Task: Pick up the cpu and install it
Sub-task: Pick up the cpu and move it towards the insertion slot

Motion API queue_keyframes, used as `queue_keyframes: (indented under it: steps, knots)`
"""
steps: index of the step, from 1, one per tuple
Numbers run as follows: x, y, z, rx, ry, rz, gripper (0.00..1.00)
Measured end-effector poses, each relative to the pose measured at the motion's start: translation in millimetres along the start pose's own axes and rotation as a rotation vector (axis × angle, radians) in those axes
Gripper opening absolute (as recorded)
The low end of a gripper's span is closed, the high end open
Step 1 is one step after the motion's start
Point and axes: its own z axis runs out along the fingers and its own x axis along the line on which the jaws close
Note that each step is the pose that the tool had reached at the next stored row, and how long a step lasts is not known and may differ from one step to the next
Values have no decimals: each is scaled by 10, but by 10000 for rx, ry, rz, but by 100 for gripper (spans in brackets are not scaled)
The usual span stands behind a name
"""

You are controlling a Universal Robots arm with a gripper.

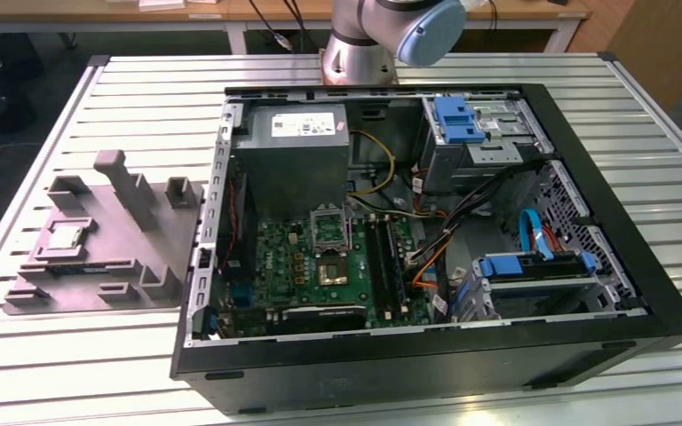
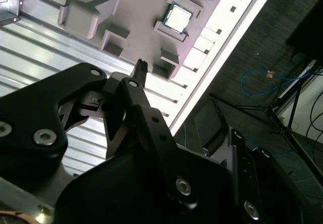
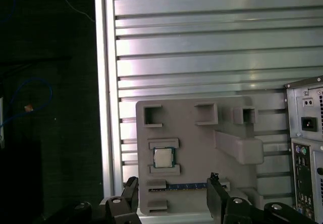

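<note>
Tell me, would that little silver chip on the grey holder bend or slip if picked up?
The cpu looks flat with a metal top, so it is probably stiff, not floppy. Small and thin, it is likely light. Raised blocks of the grey holder flank it, so a sideways push would probably be stopped.

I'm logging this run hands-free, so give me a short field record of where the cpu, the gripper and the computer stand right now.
cpu: lying flat in a pocket of the grey fixture tray, not picked up
tray: on the slatted table, at the exterior view's left of the open computer case
gripper: open, empty, over the tray, apart from the cpu
motherboard: inside the case
</note>
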Motion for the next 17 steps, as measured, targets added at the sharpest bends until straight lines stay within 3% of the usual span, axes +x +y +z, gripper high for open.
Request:
queue_keyframes:
  steps: [3, 7, 13, 17]
  knots:
    - [0, 0, 0, 0, 4, -2, 65]
    - [1, 0, 4, 10, 183, -299, 65]
    - [0, -6, 23, 13, 201, -322, 65]
    - [0, -10, 44, 14, 224, -727, 65]
